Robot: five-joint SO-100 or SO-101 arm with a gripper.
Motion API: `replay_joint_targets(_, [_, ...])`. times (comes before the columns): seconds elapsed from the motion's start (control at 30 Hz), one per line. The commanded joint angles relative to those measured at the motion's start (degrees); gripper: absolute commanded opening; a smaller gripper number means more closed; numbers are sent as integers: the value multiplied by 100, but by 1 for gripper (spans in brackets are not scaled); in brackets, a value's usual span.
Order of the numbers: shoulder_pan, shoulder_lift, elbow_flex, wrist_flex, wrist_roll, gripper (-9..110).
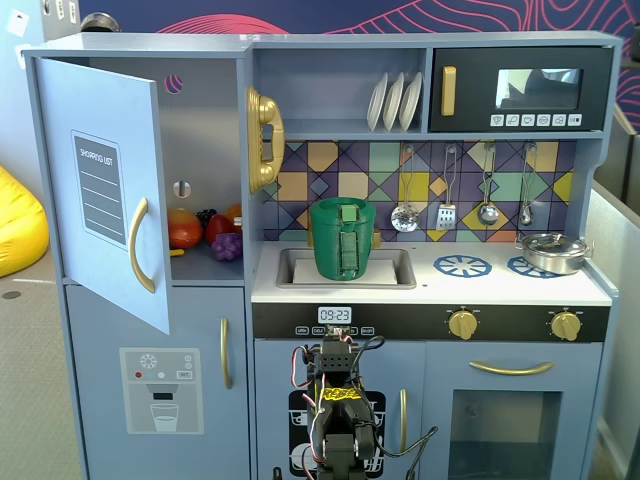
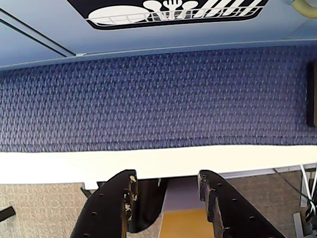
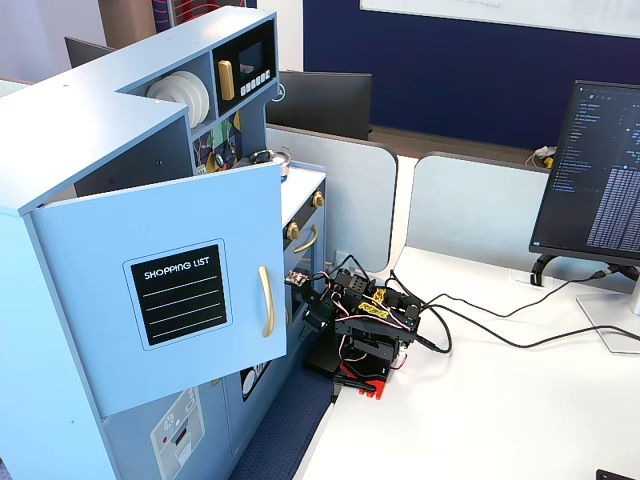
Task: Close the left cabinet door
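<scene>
The left cabinet door [image 1: 105, 190] is light blue with a black "SHOPPING LIST" panel and a curved gold handle [image 1: 140, 245]. It stands swung open at the upper left of the toy kitchen. It also shows open in a fixed view [image 3: 170, 290], with its handle [image 3: 265, 300] facing the arm. My arm [image 1: 338, 420] sits folded low in front of the kitchen's middle, well right of and below the door; it also shows on the white table [image 3: 362, 322]. In the wrist view my gripper [image 2: 166, 181] is open and empty, over the table edge.
Toy fruit [image 1: 205, 232] lies inside the open cabinet. A gold phone [image 1: 263, 140] hangs beside it. A green basket [image 1: 343, 238] sits in the sink and a pot [image 1: 553, 252] on the stove. Cables and a monitor [image 3: 600, 180] are on the white table [image 3: 500, 400]. Blue carpet [image 2: 158, 99] lies below.
</scene>
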Motion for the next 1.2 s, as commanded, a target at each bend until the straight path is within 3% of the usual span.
replay_joint_targets(0.0, [255,-26,114,923,352,0])
replay_joint_targets(0.33, [0,-35,114,923,431,0])
replay_joint_targets(0.43, [-1090,-53,18,844,105,0])
replay_joint_targets(0.53, [-3305,-9,-475,211,360,0])
replay_joint_targets(0.67, [-6460,-712,-1450,-1898,-185,0])
replay_joint_targets(0.87, [-9659,-1740,-1758,-5555,-1617,0])
replay_joint_targets(1.0, [-10538,-3270,-2294,-7963,-2373,0])
replay_joint_targets(1.17, [-10336,-5212,-4465,-8323,-2654,0])
